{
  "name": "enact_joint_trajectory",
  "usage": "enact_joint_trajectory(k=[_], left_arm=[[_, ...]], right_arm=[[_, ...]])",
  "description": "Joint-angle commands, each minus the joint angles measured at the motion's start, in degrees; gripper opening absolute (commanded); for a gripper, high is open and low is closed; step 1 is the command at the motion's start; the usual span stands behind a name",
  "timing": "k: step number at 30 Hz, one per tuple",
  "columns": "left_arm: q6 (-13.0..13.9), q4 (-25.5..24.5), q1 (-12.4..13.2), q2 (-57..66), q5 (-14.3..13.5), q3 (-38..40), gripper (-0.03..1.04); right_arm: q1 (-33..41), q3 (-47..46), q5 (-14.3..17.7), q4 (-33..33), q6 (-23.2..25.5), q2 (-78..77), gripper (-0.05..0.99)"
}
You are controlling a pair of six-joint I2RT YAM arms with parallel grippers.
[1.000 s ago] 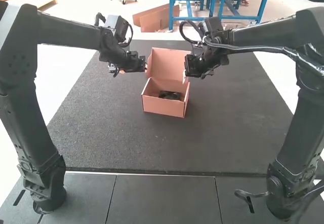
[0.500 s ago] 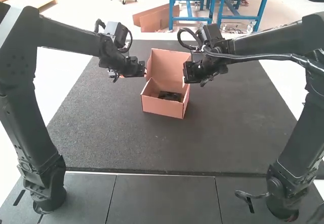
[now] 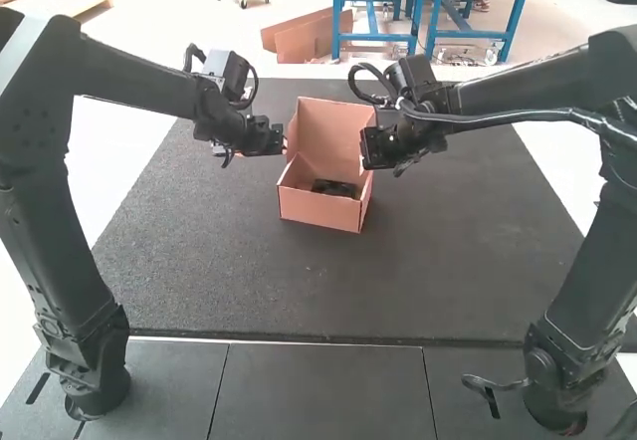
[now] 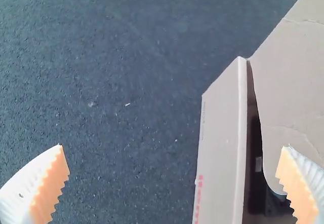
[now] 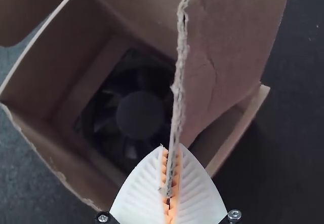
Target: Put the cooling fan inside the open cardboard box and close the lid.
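The left tool point(image 3: 271, 145) hangs just beside the left edge of the cardboard box's lid point(image 3: 333, 126). Its ribbed fingers point(image 4: 43, 183) are spread wide, with the box's left wall and a lid flap in the gap between them. They grip nothing that I can make out.

The open cardboard box point(image 3: 320, 206) sits on the dark mat point(image 3: 199, 261) covering the worktop, midway between the two arms. The black cooling fan point(image 5: 136, 115) lies flat on the box's floor, so the first half of the task looks done.

The lid stands upright off the box's far wall, hinged along that wall. The right tool point(image 3: 370, 151) is pressed together on cardboard at the lid's right edge, the sheet pinched edge-on between its orange pads point(image 5: 163, 176).

Closing appears to depend on one relation: the opening lies on the near side of the hinge, below both tools. The lid has to swing forward and down over the fan. The right arm already has the hold.
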Motion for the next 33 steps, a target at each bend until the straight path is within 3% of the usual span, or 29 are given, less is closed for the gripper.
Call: enact_joint_trajectory(k=[1, 8, 21, 33], left_arm=[[-0.14, 0.93, 0.25, -3.26, 1.62, -0.66, 0.97], [0.04, 2.07, -0.01, -3.96, 3.11, -2.24, 0.97], [0.13, 3.57, -0.01, -5.28, 3.02, -5.49, 0.97], [0.13, 4.00, -0.01, -5.28, 3.11, -6.99, 0.97]], right_arm=[[1.38, -0.41, -0.37, 0.36, -0.89, -1.77, -0.01], [1.65, -1.46, -0.19, 1.60, -0.98, -1.77, -0.01], [3.67, -4.71, 0.69, 4.76, -1.16, -1.77, -0.01], [5.78, -7.79, 2.36, 6.96, -5.81, -2.30, -0.01]])
